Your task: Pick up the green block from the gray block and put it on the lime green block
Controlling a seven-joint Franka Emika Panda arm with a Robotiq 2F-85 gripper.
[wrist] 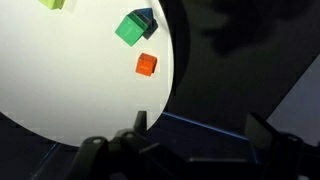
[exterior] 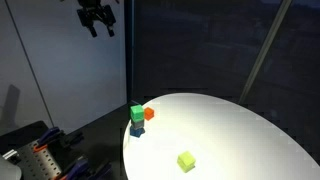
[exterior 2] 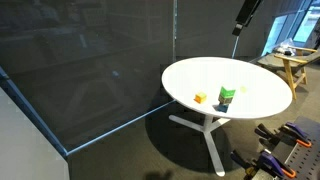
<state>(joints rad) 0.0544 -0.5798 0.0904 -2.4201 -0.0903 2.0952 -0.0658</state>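
Observation:
The green block sits on top of the gray block near the edge of the round white table; both also show in the wrist view, green over gray, and in an exterior view. The lime green block lies apart on the table, and shows at the top edge of the wrist view. My gripper hangs high above the table edge, open and empty; its fingers frame the dark floor.
An orange-red block lies right beside the stack, also in the wrist view. Dark glass partitions stand behind the table. A rack with clamps and a wooden chair stand off to the sides.

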